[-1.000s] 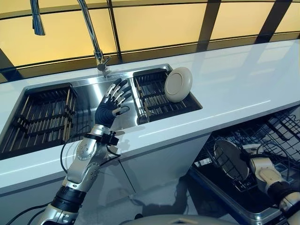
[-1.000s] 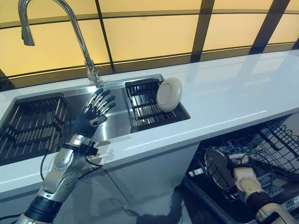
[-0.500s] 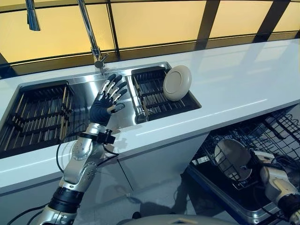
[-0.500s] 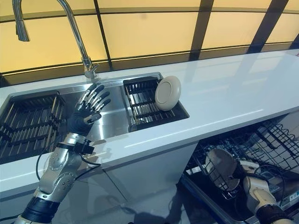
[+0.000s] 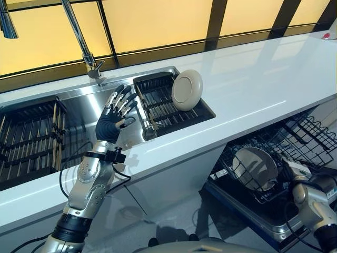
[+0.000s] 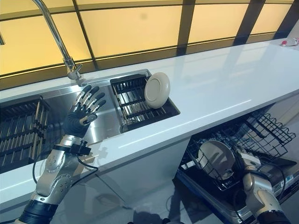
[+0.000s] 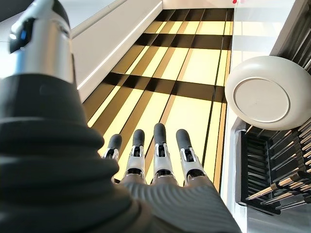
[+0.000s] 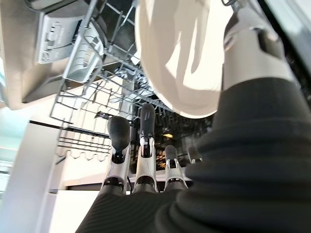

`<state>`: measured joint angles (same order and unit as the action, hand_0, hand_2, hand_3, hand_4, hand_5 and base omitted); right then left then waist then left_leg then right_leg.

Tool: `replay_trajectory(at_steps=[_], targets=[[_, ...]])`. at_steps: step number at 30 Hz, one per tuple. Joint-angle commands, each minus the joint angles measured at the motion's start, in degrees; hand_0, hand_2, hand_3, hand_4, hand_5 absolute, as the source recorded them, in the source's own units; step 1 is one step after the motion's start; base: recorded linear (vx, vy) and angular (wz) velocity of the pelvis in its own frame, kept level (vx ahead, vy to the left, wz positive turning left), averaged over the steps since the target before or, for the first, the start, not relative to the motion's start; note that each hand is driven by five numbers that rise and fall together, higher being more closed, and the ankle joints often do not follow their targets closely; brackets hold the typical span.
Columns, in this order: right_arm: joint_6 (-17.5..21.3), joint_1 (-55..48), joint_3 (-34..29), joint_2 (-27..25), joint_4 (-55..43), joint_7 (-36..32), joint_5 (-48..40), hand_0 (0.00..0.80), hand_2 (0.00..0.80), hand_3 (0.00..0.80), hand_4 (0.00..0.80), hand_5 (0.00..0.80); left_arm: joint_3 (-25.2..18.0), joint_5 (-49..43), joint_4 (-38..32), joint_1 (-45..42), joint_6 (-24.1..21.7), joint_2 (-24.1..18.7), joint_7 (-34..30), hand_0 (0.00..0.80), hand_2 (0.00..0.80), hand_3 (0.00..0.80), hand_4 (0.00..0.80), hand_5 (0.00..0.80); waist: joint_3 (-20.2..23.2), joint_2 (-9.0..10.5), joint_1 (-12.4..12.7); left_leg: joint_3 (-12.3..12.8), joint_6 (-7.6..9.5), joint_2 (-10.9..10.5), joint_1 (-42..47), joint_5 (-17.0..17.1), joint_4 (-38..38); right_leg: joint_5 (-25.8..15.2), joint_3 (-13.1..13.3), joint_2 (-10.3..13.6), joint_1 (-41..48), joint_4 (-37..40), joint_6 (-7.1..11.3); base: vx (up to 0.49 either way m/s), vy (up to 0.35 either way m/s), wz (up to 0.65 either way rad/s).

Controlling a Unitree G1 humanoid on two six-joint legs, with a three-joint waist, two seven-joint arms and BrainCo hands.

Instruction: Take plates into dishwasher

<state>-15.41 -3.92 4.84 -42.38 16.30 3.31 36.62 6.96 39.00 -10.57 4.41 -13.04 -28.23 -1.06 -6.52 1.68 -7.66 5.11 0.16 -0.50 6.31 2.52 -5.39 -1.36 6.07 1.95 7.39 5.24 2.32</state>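
Plate (image 6: 216, 158) in dishwasher rack (image 6: 261, 133) — right hand (image 8: 146, 145) seemingly unclasped | left hand (image 5: 117, 108) splayed, holding nothing

Brushed steel sink (image 5: 87, 108), glossy white countertop (image 5: 253, 89), smooth cream glazed plate (image 5: 186, 90), black wire dishwasher rack (image 5: 295, 142), shiny chrome tap (image 5: 79, 39).

The sink (image 5: 84, 113) is set into the surface (image 5: 253, 95) at its left end; the tap (image 5: 79, 39) rises just behind the sink; one rack (image 5: 158, 103) lies in the sink's right part, another rack (image 5: 29, 137) in its left; a plate (image 5: 186, 90) stands on edge in the right rack; the left robot hand (image 5: 113, 113) hovers over the sink's middle; right of the sink and below the surface — the dishwasher basket (image 5: 295, 142), with a second plate (image 5: 255, 167) upright in it and the right robot hand (image 5: 295, 171) just beside that plate.
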Motion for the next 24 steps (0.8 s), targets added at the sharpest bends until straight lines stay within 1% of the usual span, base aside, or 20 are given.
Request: replay_trajectory(at_steps=[1, 4, 11, 15, 19, 20, 23, 24], targets=[[-0.6, 2.8, -4.7, -1.7, -1.8, 3.8, -2.1, 0.0, 0.0, 0.0, 0.0, 0.0, -3.2, -2.6, -2.3, 0.7, -3.6, 0.5, 0.0, 0.0, 0.0, 0.0, 0.0, 0.0, 1.2, -0.32, -0.5, 0.8, 4.48, -1.4, 2.6, -5.8, 0.4, -2.7, 0.2, -4.2, -2.1, -0.2, 0.43, 0.0, 0.0, 0.0], [-0.9, 1.7, -7.8, -2.3, -3.2, 5.8, -4.0, 0.0, 0.0, 0.0, 0.0, 0.0, -3.8, -2.4, -2.6, 0.5, -3.3, 0.3, 0.2, 0.0, 0.0, 0.0, 0.0, 0.0, 1.2, -0.3, -0.9, 1.0, 4.52, -1.4, 2.6, -5.9, 0.4, -2.8, 0.4, -4.2, -2.1, -0.2, 0.46, -0.002, 0.008, -0.04], [-0.3, 0.5, -16.1, -4.3, -6.5, 14.5, -9.3, 0.0, 0.0, 0.0, 0.0, 0.0, -4.4, -2.4, -2.9, 0.8, -3.3, 0.0, 1.6, 0.0, 0.0, 0.0, 0.0, 0.0, 0.9, -0.3, -1.6, 1.0, 4.64, -1.5, 2.6, -6.0, 0.4, -2.9, 1.2, -4.5, -2.3, -0.2, 0.45, -0.004, 0.006, -0.04], [-0.3, 0.6, -21.6, -7.0, -9.8, 19.2, -10.8, 0.0, 0.0, 0.0, 0.0, 0.0, -5.2, -2.1, -3.2, 0.6, -3.1, -0.4, 2.2, 0.0, 0.0, 0.0, 0.0, 0.0, 0.8, -0.41, -1.7, 0.5, 4.67, -1.7, 2.5, -6.1, 0.4, -2.9, 1.4, -4.5, -2.2, -0.2, 0.34, 0.0, 0.0, 0.0], [-0.1, 3.6, -23.2, -9.8, -12.5, 24.4, -12.4, 0.0, 0.0, 0.0, 0.0, 0.0, -4.1, -1.6, -3.3, 1.6, -3.0, -0.9, 2.4, 0.0, 0.0, 0.0, 0.0, 0.0, 0.8, -0.45, -0.8, -0.4, 4.78, -2.0, 2.3, -6.2, 0.4, -2.7, 1.2, -4.4, -2.2, -0.2, 0.27, 0.0, 0.0, 0.0], [-0.2, 3.8, -23.1, -9.9, -12.5, 24.6, -12.7, 0.0, 0.0, 0.0, 0.0, 0.0, -4.0, -1.6, -3.3, 1.7, -3.0, -0.9, 2.4, 0.0, 0.0, 0.0, 0.0, 0.0, 0.8, -0.46, -0.8, -0.5, 4.79, -2.0, 2.3, -6.2, 0.4, -2.7, 1.2, -4.4, -2.2, -0.2, 0.27, 0.0, 0.0, 0.0], [0.4, 9.2, -22.4, -12.3, -15.6, 26.3, -17.6, 0.0, 0.0, 0.0, 0.0, 0.0, -2.8, -1.3, -3.1, 2.8, -2.6, -1.4, 2.4, 0.0, 0.0, 0.0, 0.0, 0.0, 0.8, -0.29, 0.4, -1.4, 4.8, -2.3, 2.1, -6.3, 0.4, -2.6, 0.7, -4.3, -2.1, -0.2, 0.19, 0.0, 0.0, 0.0], [0.3, 11.4, -21.6, -12.9, -16.2, 25.6, -18.7, 0.0, 0.0, 0.0, 0.0, 0.0, -2.5, -1.3, -2.7, 3.1, -2.5, -1.4, 2.1, 0.0, 0.0, 0.0, 0.0, 0.0, 0.8, -0.21, 0.8, -1.7, 4.74, -2.4, 2.0, -6.3, 0.4, -2.5, 0.4, -4.2, -2.1, -0.2, 0.18, 0.0, 0.0, 0.0]])
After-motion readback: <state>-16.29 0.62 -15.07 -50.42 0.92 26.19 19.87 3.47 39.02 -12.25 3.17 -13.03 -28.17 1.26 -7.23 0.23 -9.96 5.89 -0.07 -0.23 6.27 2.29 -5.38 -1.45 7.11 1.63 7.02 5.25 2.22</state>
